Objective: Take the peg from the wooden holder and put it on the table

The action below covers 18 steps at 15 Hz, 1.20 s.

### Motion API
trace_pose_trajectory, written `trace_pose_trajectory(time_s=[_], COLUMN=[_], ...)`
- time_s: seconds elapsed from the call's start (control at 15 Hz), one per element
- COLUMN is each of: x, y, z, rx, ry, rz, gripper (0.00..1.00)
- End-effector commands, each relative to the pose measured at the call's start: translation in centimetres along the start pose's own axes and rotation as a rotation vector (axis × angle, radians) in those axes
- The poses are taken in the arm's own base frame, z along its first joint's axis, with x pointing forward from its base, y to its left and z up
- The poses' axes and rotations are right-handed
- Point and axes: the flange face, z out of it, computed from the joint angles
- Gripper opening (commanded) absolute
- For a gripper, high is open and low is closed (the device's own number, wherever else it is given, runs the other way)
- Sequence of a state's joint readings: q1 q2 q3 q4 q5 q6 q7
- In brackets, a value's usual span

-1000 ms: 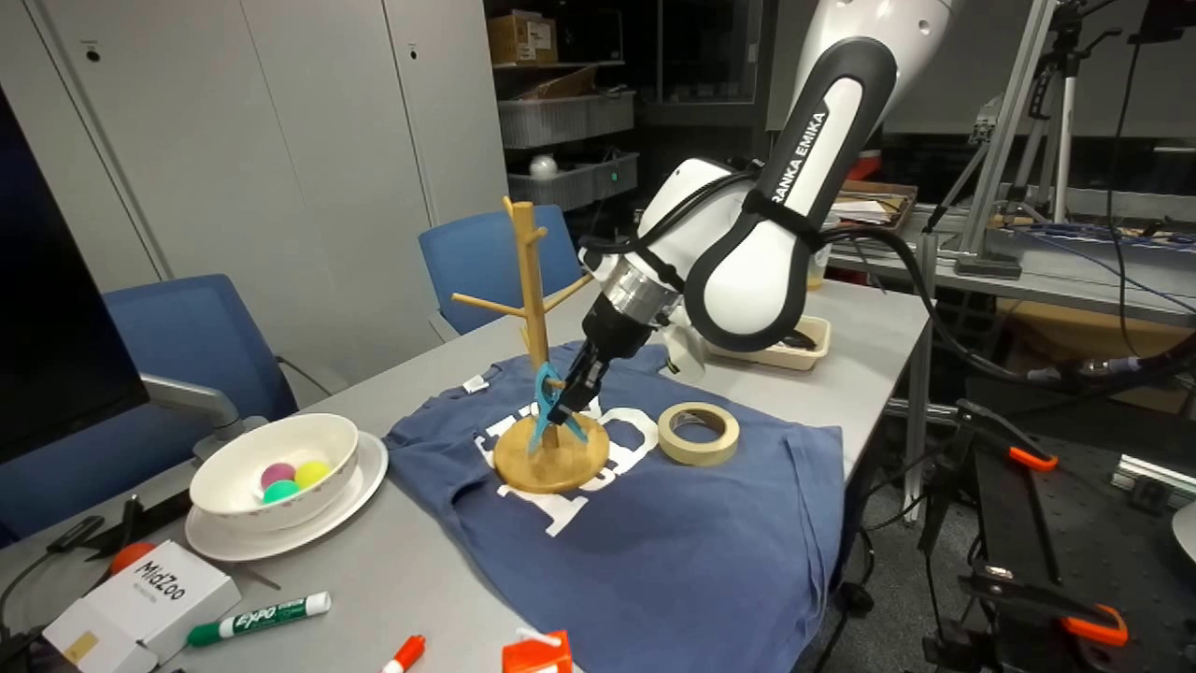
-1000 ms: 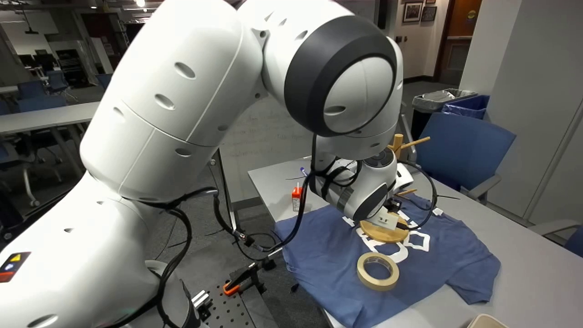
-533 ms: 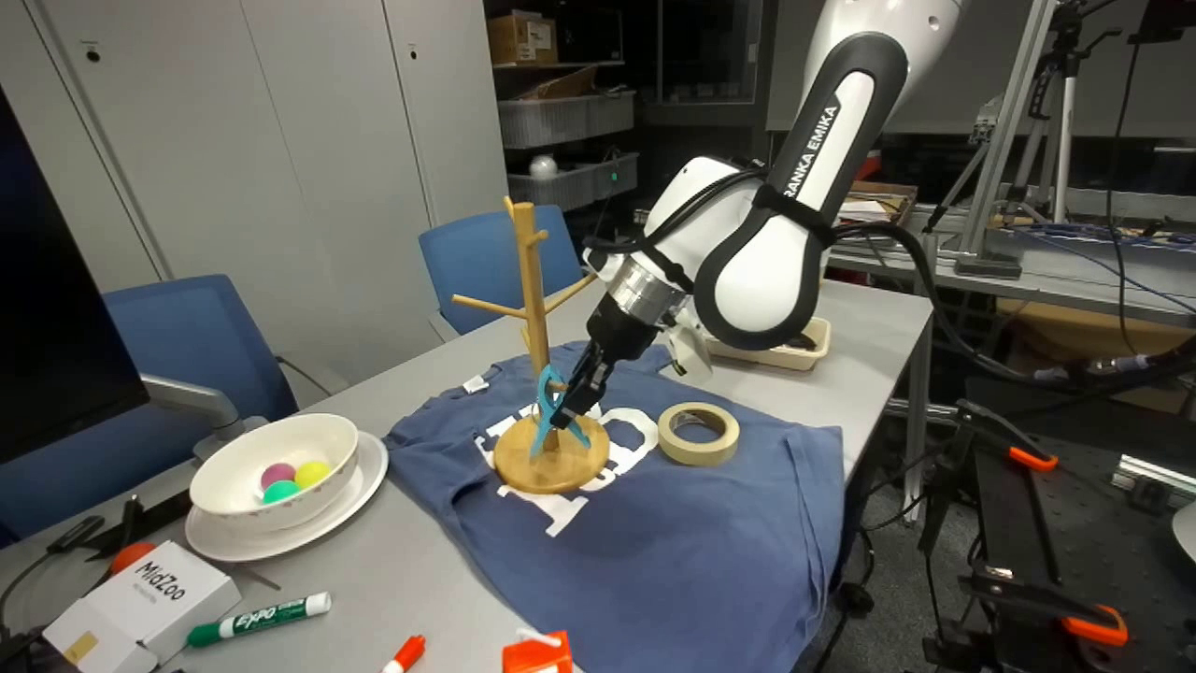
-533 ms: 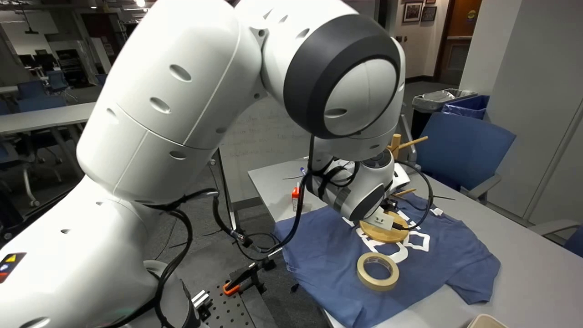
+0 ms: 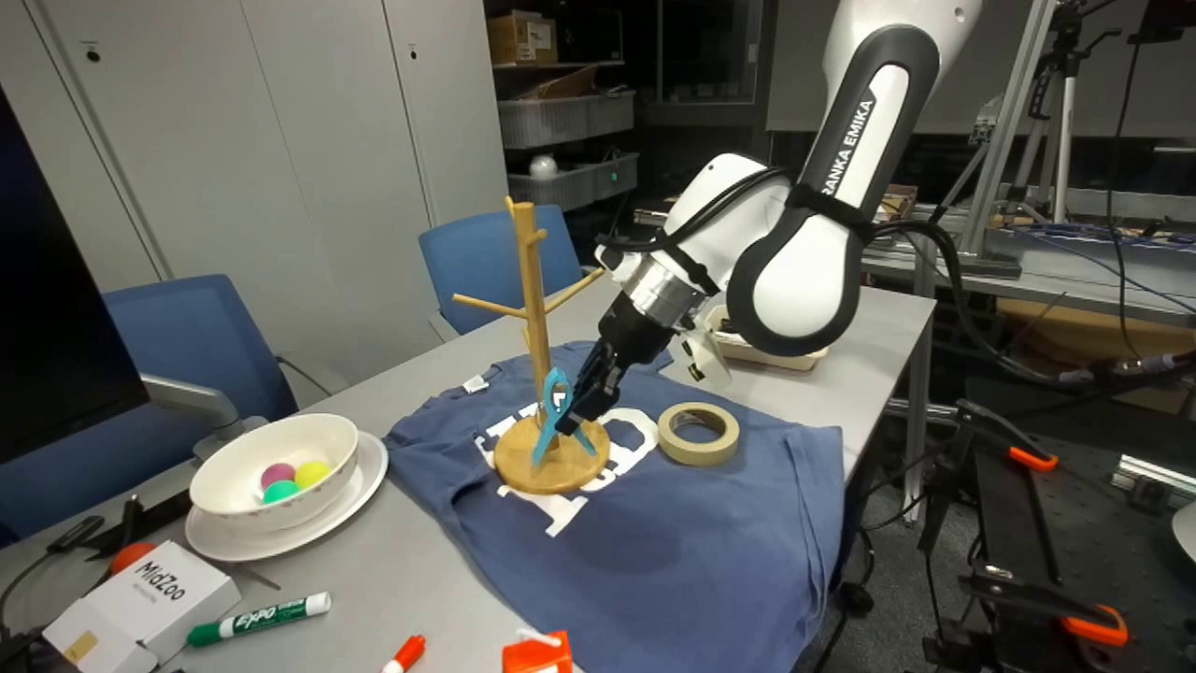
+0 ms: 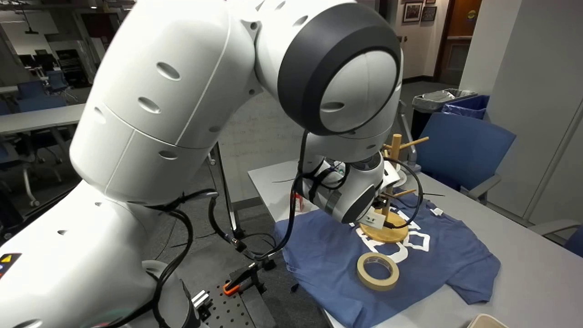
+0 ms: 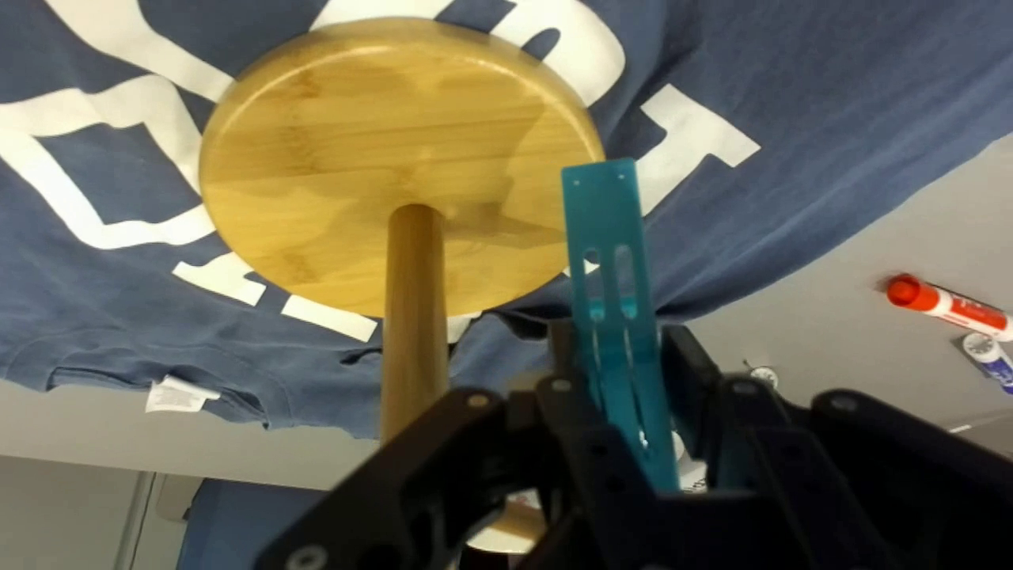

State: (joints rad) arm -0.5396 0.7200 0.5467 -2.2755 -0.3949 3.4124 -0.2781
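Observation:
The turquoise peg (image 5: 545, 439) is held in my gripper (image 5: 568, 422), low beside the pole of the wooden holder (image 5: 531, 280). In the wrist view the gripper (image 7: 613, 348) is shut on the peg (image 7: 605, 210), with a finger on each side. There the peg stands apart from the pole and over the right edge of the holder's round base (image 7: 316, 150). I cannot tell whether a short low arm of the holder touches it. In an exterior view my arm hides the peg, and the holder (image 6: 396, 146) shows partly. The table (image 5: 411, 551) has a grey top.
A blue printed cloth (image 5: 691, 542) lies under the holder. A tape roll (image 5: 699, 434) lies on it. A bowl (image 5: 271, 472) with small balls on a plate, a white box (image 5: 145, 603), a green marker (image 5: 260, 619) and a cream tray (image 5: 766, 355) are on the table.
My gripper, shut on the peg, has moved slightly right and down in an exterior view, away from the pole. The low wooden arm seen through the peg earlier no longer shows there.

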Motion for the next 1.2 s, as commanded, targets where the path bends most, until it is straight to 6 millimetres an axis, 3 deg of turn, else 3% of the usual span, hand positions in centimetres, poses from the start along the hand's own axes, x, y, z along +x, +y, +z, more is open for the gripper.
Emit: trace_pose_trajectory(time_s=[0.0, 0.6, 1.13], x=[0.0, 0.8, -0.1], y=[-1.2, -4.5, -9.6], z=[-1.8, -3.7, -3.4], rx=[0.009, 0.074, 0.242], ry=[0.036, 0.075, 0.058], rz=[-0.012, -0.041, -0.077], gripper=[0.08, 0.08, 0.08])
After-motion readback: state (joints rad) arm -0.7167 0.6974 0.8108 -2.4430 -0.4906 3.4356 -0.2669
